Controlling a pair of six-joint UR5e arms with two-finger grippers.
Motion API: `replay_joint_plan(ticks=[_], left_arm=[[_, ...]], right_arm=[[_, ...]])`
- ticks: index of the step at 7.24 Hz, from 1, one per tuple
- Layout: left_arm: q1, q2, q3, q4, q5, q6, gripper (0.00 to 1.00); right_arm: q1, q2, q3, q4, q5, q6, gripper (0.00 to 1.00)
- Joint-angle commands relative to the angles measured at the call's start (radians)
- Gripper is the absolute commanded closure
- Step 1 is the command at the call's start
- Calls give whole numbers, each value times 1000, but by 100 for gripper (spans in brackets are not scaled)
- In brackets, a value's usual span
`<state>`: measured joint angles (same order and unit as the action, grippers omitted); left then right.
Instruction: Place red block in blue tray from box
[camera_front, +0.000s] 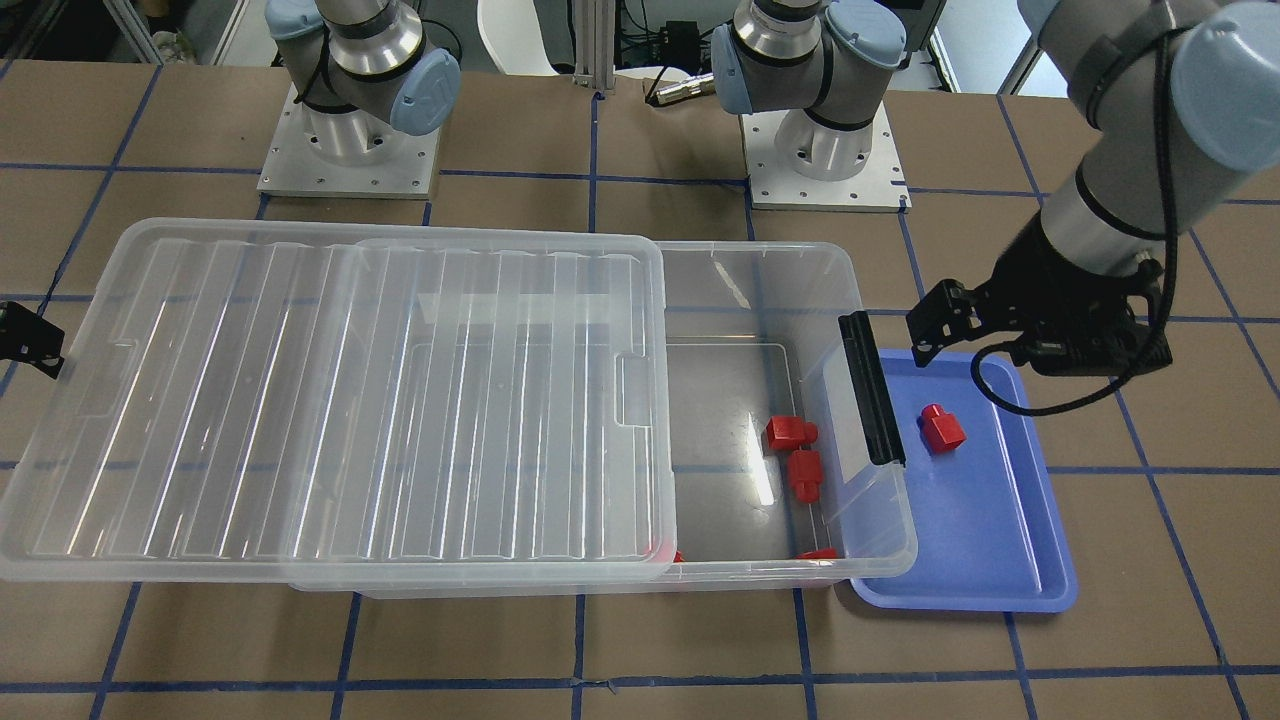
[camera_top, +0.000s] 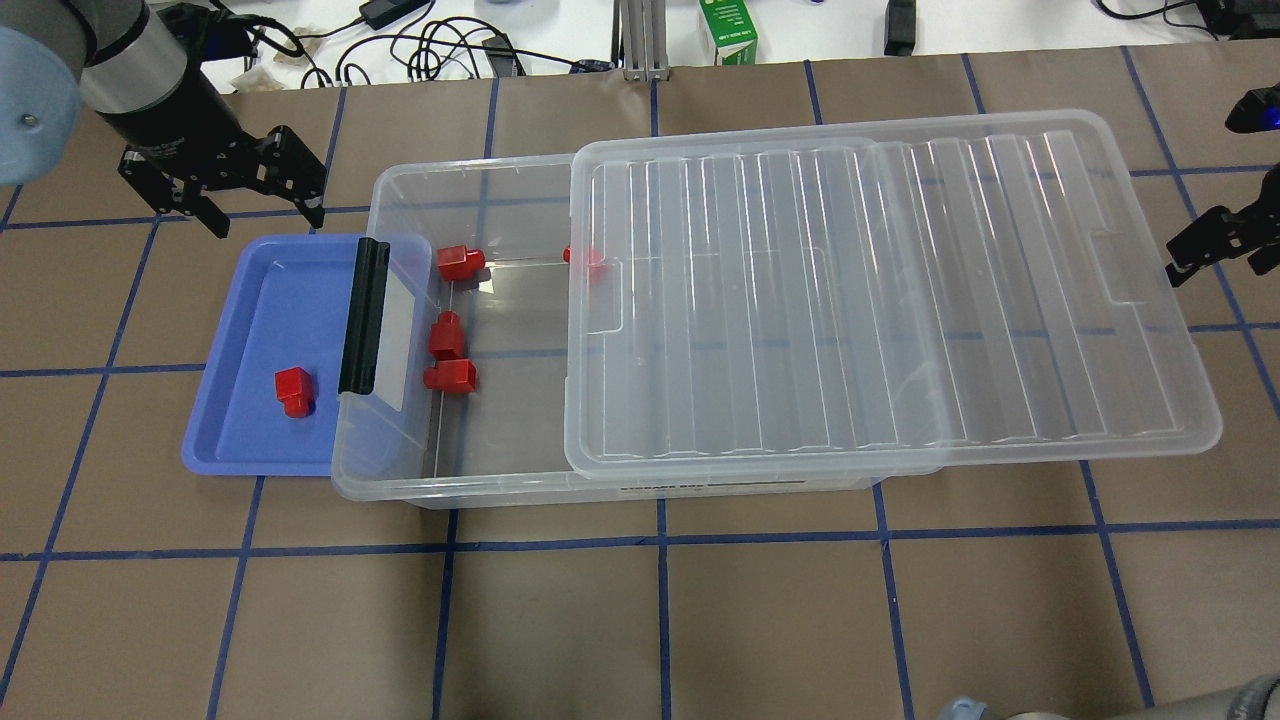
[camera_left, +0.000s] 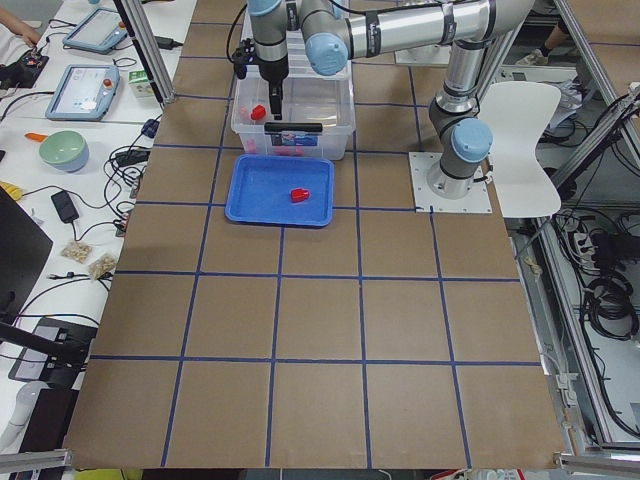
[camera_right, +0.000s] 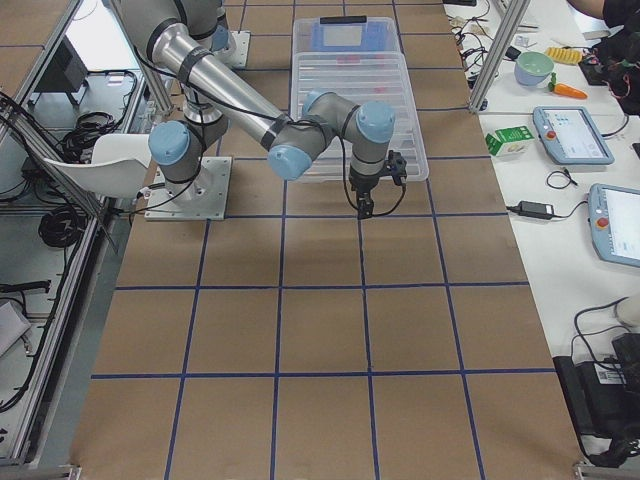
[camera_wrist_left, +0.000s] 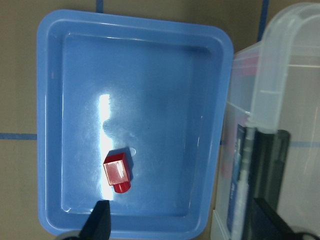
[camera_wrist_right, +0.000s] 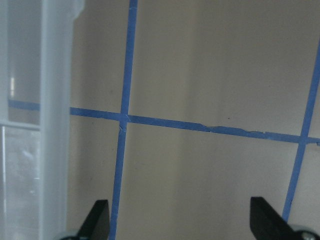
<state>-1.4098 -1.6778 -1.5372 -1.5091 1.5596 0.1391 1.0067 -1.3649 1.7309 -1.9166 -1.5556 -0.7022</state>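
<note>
One red block (camera_top: 294, 390) lies in the blue tray (camera_top: 250, 320), also seen in the left wrist view (camera_wrist_left: 118, 172) and the front view (camera_front: 941, 428). The clear box (camera_top: 480, 470) stands beside the tray, its end with the black latch bar (camera_top: 363, 315) overlapping it. Several red blocks lie in the box's uncovered end; one (camera_top: 460, 262) is near the far wall. My left gripper (camera_top: 260, 210) is open and empty, above the tray's far edge. My right gripper (camera_wrist_right: 180, 225) is open and empty, past the lid's right end.
The ribbed clear lid (camera_top: 880, 300) is slid to the right and covers most of the box, overhanging its right end. A green carton (camera_top: 728, 30) and cables lie beyond the table's far edge. The brown table surface (camera_top: 660, 620) has blue tape lines.
</note>
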Motion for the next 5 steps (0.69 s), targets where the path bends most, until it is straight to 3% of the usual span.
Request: replay_joint_plan(ticks=[1, 5], left_arm=[[-81, 71, -12, -16, 51, -45, 0], [-179, 104, -26, -16, 71, -119, 0]], right_arm=[[58, 0, 1, -4, -3, 27, 0], [142, -3, -1, -2, -3, 96, 0]])
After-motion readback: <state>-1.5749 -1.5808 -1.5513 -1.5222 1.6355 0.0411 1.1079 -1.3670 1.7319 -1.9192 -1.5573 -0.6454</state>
